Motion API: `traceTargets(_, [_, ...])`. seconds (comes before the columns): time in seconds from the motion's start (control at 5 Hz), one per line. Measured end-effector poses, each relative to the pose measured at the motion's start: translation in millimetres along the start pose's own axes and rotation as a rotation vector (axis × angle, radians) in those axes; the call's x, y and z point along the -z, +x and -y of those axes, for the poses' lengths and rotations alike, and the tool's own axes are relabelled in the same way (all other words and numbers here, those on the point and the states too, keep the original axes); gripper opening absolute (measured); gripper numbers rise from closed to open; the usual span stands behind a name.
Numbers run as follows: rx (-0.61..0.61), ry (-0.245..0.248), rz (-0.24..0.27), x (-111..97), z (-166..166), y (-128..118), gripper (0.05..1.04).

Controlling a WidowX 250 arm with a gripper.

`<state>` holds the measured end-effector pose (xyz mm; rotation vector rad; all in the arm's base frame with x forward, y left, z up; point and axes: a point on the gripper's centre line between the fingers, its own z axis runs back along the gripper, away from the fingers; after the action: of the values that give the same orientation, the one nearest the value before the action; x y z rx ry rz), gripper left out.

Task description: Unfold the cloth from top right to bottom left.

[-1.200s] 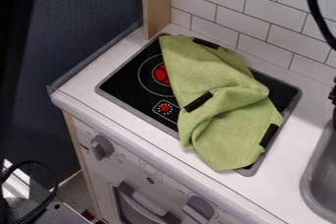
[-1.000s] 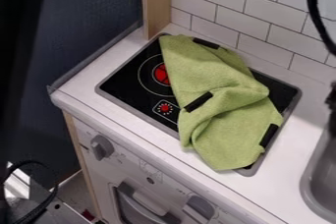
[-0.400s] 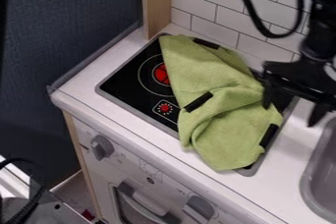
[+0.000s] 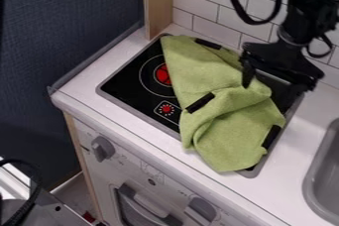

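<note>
Camera view: white counter [image 4: 285, 183] on a slant, with a tiled wall [image 4: 198, 2] behind, an oven [image 4: 109, 180] below and a black hob [image 4: 132, 84] set in the top. Arm [image 4: 305, 22] at the upper right. Green cloth [image 4: 218, 76] lying rumpled across the hob, from its far left corner down to the near right, and over the near rim. Sink [image 4: 324, 190] at the right edge. Black gripper [image 4: 268, 94] above the right side of the hob, by the cloth's upper right edge; fingers apart, nothing seen between them; hard to tell whether touching the cloth. As for handling, probably light, soft and limp, with some grip in the weave, not slippery or fragile; likely to bunch or drag in one piece if pinched through several layers. Best to take only the top layer, at the loose upper right edge, and draw it low towards the bottom left. By count, largest first: one counter, one hob, one arm, one cloth, one gripper with two fingers, two grey knobs [image 4: 102, 148] on the oven, three black strips [image 4: 200, 102] on the cloth, two red marks [image 4: 163, 75] on the hob.
</note>
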<state>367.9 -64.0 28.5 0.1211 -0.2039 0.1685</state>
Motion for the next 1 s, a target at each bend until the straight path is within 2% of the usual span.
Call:
traceTargets(0.2, [-0.036,0.012,0.027,5,-12,5,1.000])
traceTargets(0.4, [-0.058,-0.013,-0.021,25,-17,0,1.000])
traceTargets(0.6, [-0.050,0.005,-0.074,41,-19,-4,0.945])
traceTargets(0.8, [-0.068,0.002,-0.081,41,-19,-4,0.651])
traceTargets(1.0, [-0.070,0.024,-0.079,41,-23,-5,0.348])
